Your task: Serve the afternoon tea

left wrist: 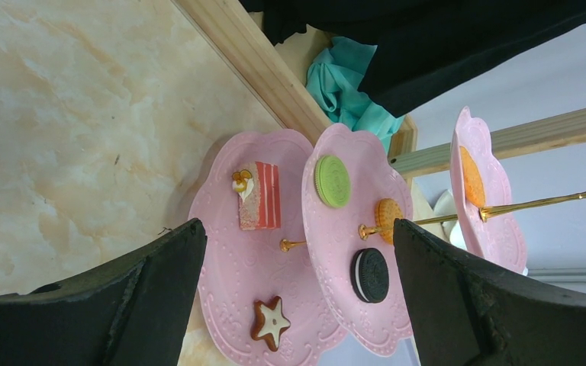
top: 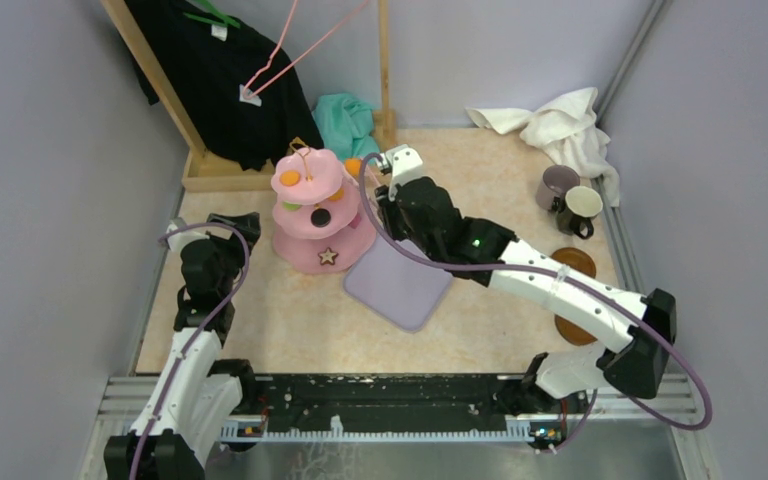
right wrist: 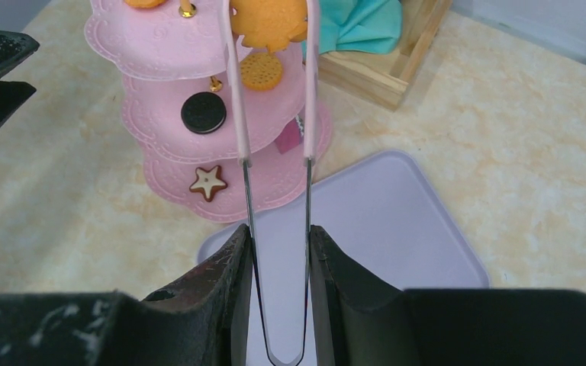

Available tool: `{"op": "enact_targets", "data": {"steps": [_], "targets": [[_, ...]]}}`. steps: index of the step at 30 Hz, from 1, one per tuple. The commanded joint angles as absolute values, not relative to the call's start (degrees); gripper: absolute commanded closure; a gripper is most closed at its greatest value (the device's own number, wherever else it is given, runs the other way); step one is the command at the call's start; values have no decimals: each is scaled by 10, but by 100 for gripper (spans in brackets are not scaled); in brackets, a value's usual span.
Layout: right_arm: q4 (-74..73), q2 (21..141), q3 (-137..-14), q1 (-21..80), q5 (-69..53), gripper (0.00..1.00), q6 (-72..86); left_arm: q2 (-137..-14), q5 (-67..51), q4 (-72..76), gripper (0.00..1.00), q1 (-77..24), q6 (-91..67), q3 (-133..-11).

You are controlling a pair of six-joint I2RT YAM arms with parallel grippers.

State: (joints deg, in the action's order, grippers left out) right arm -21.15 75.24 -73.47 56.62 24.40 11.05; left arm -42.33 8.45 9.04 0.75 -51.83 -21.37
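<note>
The thin pink tongs (right wrist: 236, 114) are squeezed by the right pincer (right wrist: 278, 244), and an orange cookie (right wrist: 271, 19) is pinched in their tips — near the top of the pink three-tier stand (right wrist: 114, 38). The left pincer (left wrist: 297, 229) is held open. If the tongs slip, the cookie could be dropped.

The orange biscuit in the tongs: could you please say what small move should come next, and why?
Probably shift it a little inward over the top tier, then ease the grip. The right gripper, shut on the tongs, holds the orange biscuit at that tier's edge, not yet resting on it.
</note>
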Motion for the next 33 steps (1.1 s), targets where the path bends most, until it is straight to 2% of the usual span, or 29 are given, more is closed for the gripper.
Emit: {"op": "enact_targets", "data": {"steps": [1,16,33], "targets": [[-210,784,-797,574,239,82,92,-425,81,110,3,10,-517,-217],[-266,924,-950,572,230,82,64,-425,81,111,3,9,-517,-216],[-275,970,-983,567,221,76,64,-424,80,112,3,10,-518,-214]]}}
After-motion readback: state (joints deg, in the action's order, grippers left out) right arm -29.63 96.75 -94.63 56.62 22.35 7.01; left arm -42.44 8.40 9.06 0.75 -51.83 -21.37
